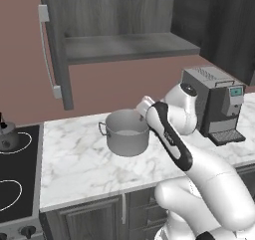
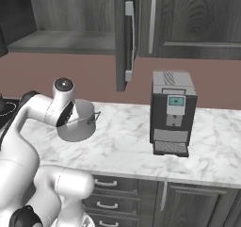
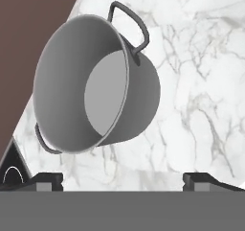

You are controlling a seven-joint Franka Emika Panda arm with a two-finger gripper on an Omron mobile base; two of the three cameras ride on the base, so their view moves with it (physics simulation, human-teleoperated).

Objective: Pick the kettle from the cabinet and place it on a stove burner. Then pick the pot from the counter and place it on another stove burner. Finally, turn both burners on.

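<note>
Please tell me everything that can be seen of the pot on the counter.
The pot is a wide grey cylinder that looks like steel, without a lid and empty inside. It has two small loop handles at the rim, on opposite sides. It stands upright on the white marble counter, between the black cooktop and the coffee machine. The open gripper is above it, not touching it.

The white marble counter (image 1: 74, 159), veined in grey, carries two things. The steel pot (image 1: 127, 133) stands upright on it with no lid and a loop handle at each side, directly ahead of the end effector (image 3: 122, 179), whose fingers are spread wide with nothing between them. Well off to the end effector's right, a grey coffee machine (image 2: 172, 112) sits near the back wall. To its left, the black cooktop (image 1: 17, 184) bears the kettle (image 1: 7, 136) on a ringed burner.
</note>
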